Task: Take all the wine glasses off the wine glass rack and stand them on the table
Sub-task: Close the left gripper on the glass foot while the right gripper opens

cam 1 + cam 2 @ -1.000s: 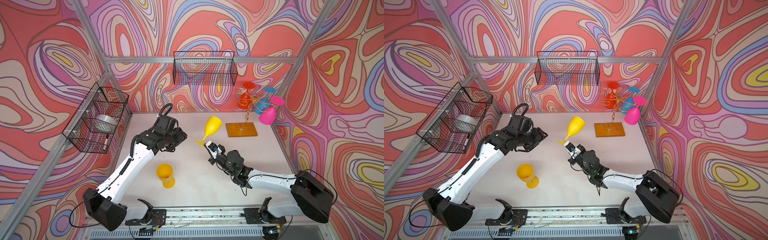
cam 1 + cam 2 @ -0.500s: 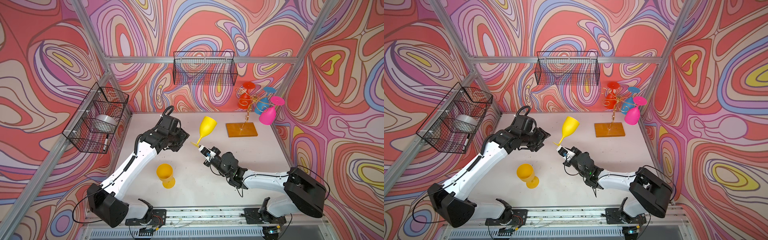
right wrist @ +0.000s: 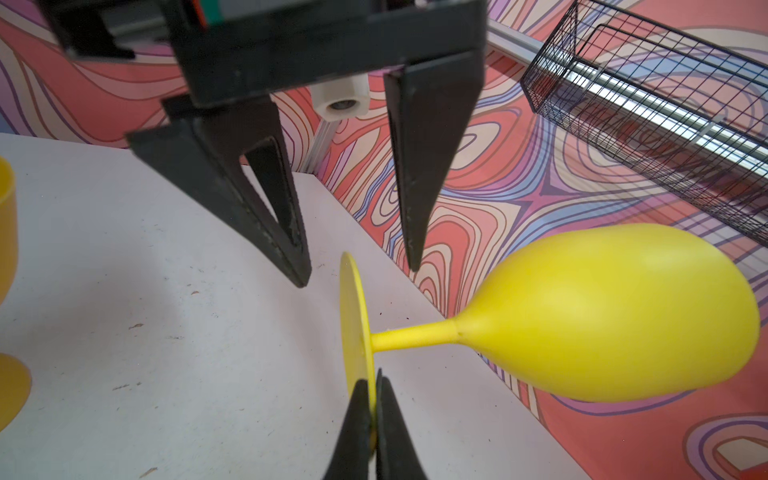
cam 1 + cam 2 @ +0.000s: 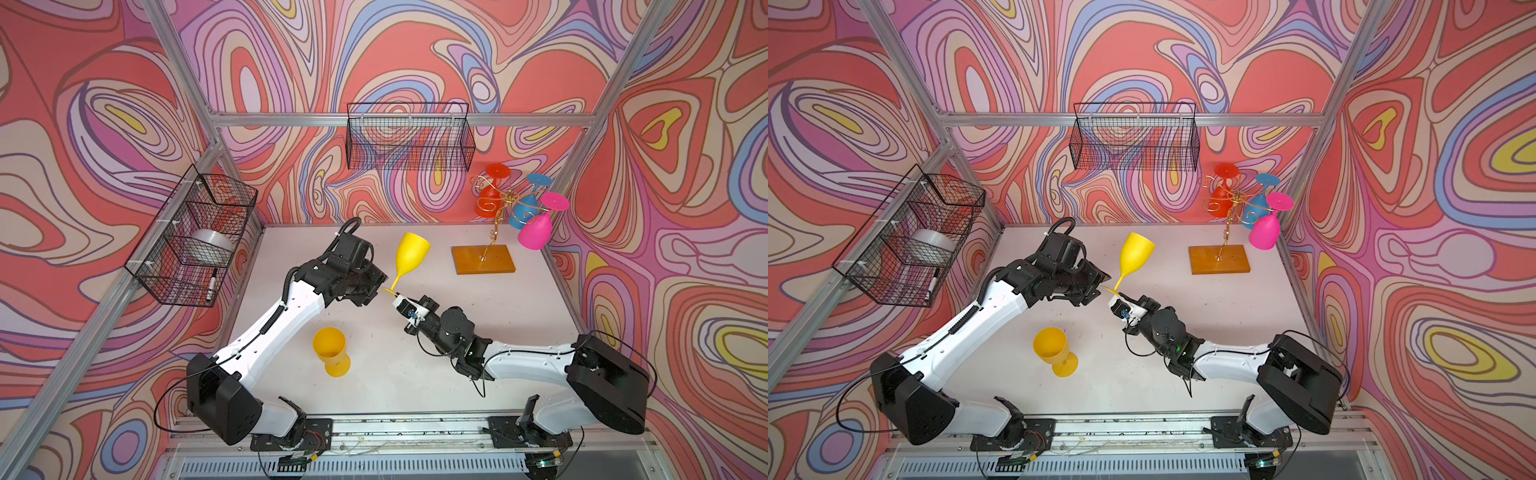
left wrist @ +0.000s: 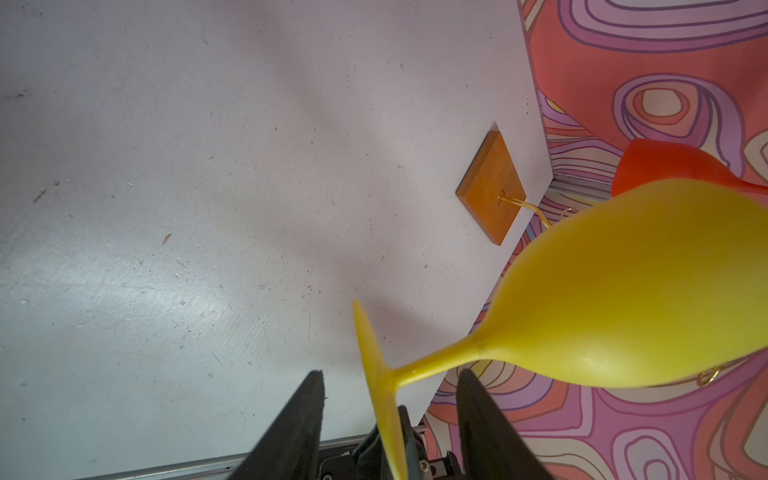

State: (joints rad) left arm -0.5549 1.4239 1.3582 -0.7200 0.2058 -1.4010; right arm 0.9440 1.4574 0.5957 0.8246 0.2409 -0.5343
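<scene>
A yellow wine glass [image 4: 411,253] [image 4: 1136,253] hangs tilted above the table's middle. My right gripper [image 4: 394,293] [image 3: 374,384] is shut on the rim of its round foot. My left gripper [image 4: 380,286] [image 5: 388,374] faces it, open. Its two fingers straddle the foot without touching it, as the left wrist view shows. The wine glass rack [image 4: 496,208] [image 4: 1229,208], gold wire on an amber base [image 4: 484,259] [image 5: 492,187], stands at the back right. A red glass [image 4: 486,203], a blue glass [image 4: 521,212] and a pink glass [image 4: 536,232] hang from it upside down.
A second yellow glass [image 4: 330,349] [image 4: 1052,349] stands on the table near the front, below my left forearm. One black mesh basket [image 4: 409,137] hangs on the back wall. Another mesh basket [image 4: 195,237] on the left wall holds a tape roll and a marker.
My right gripper has carried the yellow glass leftward to the left gripper. The left gripper's jaws have narrowed and now stand on either side of the glass's foot.
</scene>
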